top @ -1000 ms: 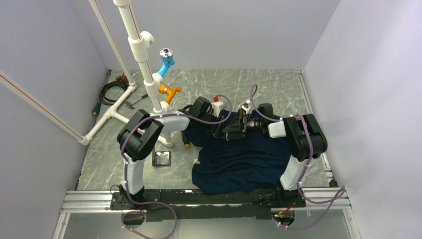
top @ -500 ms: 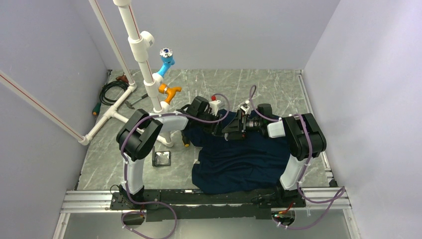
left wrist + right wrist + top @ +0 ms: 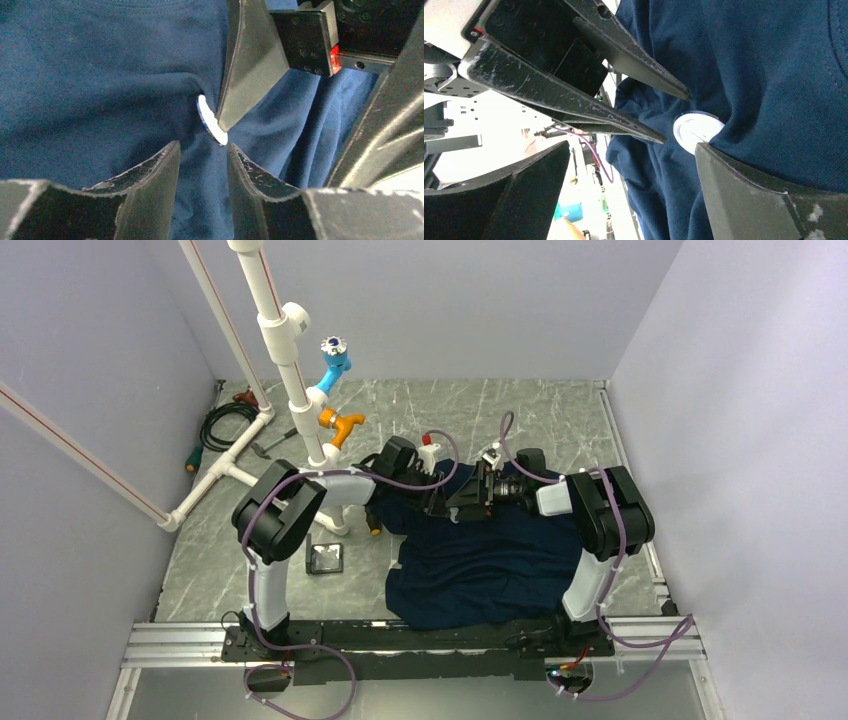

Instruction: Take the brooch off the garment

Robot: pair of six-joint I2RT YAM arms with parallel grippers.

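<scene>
- White pipe frame [image 3: 285,350]: stands well left of the garment [image 3: 480,570]. It carries a light-blue fitting [image 3: 335,360] and an orange fitting [image 3: 340,423]. A black cable coil [image 3: 225,425] lies further left.
- Small dark square item [image 3: 325,558]: flat on the table [image 3: 560,420], just left of the garment. We see no contact w/ the cloth.
- Garment: dark navy T-shirt, rumpled, lying between the two arm bases. Both wrist views show the collar seam at its far end.
- Left gripper [image 3: 438,502]: over the garment's far-left part, tips down at the cloth. In the left wrist view the jaws are part-way apart w/ a narrow gap. Only cloth shows in that gap, and we see nothing clamped.
- Brooch [image 3: 210,122]: small round disc, pale face, blue rim. It sits on the garment just below the collar, in a pucker of cloth, tilted and seen near edge-on. It lies just beyond the left gripper's tips. One tip is just beside it, but we cannot tell if they touch. In the top view it shows as a small pale spot between the grippers.
- Right gripper [image 3: 468,502]: over the garment's far edge, facing the left gripper, jaws spread wide, holding nothing. The tip of one finger [image 3: 247,65] touches the brooch's rim. The other finger [image 3: 524,200] is well apart from the brooch.
</scene>
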